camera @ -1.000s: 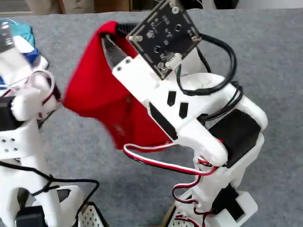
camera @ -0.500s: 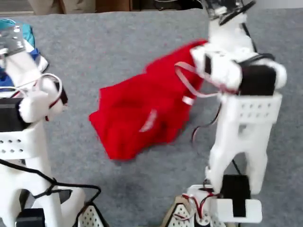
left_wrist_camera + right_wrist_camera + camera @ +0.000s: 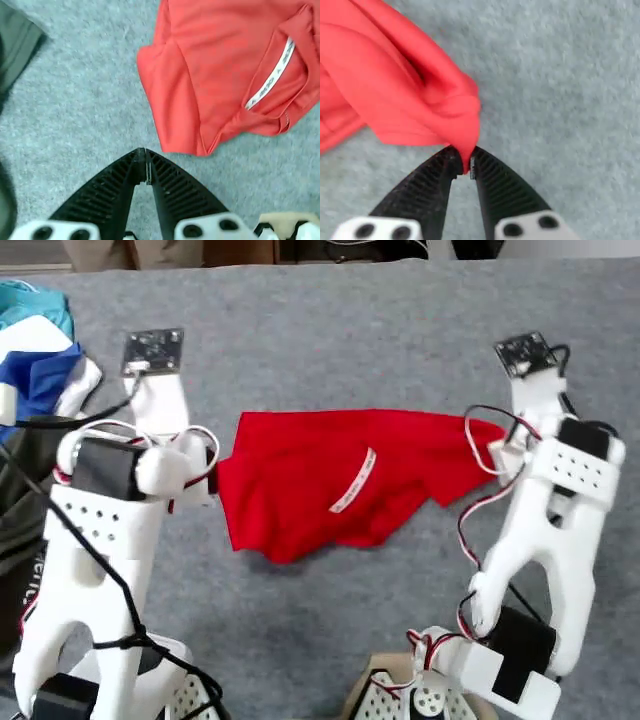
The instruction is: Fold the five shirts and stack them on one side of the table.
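Observation:
A red shirt lies crumpled but spread sideways on the grey table, its white collar tape facing up. My right gripper is shut on a bunched tip of the red shirt, at the cloth's right end low over the table. My left gripper is shut with nothing in it, a little short of the red shirt's left edge. In the high view, each arm's body hides its own fingers.
A heap of teal, white and blue shirts sits at the back left corner. A dark grey garment lies along the left edge, beside my left arm, and shows as the dark cloth.
My right arm carried the red shirt from up over the left-middle across to the right and lowered it, stretching it out. My left arm swung down toward the shirt's left edge.

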Robot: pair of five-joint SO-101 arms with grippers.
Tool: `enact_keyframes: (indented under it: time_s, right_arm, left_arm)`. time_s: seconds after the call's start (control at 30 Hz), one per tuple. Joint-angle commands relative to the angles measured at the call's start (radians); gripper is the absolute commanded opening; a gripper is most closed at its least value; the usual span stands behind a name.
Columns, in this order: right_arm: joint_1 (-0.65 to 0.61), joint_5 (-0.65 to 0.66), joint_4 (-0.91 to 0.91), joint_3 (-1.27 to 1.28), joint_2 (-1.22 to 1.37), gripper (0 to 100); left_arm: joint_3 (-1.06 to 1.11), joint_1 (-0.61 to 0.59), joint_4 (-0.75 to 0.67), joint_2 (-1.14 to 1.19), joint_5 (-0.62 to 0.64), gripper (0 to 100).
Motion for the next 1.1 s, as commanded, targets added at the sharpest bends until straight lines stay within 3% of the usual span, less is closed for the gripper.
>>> enact_keyframes:
  time_s: [0.0,0.17,0.33,0.5,0.63,0.8,0.93,1.07]
  right_arm:
    - [0.056,0.078,-0.029,0.005,-0.004,0.5]
    - [0.107,0.130,-0.057,0.005,-0.004,2.9]
    - [0.107,0.138,0.003,-0.001,-0.015,24.9]
    - [-0.021,0.192,0.118,0.010,-0.099,38.5]
    - [-0.232,0.164,0.230,0.012,-0.255,38.6]
    - [-0.642,0.098,0.342,0.018,-0.418,38.6]
    - [-0.938,0.040,0.333,0.074,-0.414,38.6]
    - [-1.152,0.003,0.284,0.130,-0.374,38.6]
  left_arm:
    - [0.018,0.008,-0.015,-0.012,-0.009,2]
    - [0.054,-0.044,-0.014,-0.018,-0.077,2]
    - [0.055,-0.167,-0.009,-0.019,-0.127,2]
    - [0.055,-0.305,-0.009,-0.019,-0.196,2]
    - [0.055,-0.425,-0.008,-0.019,-0.272,2]
    - [0.055,-0.566,-0.008,-0.021,-0.288,2]
    - [0.055,-0.674,-0.008,-0.021,-0.284,2]
    - [0.055,-0.809,-0.006,-0.021,-0.282,2]
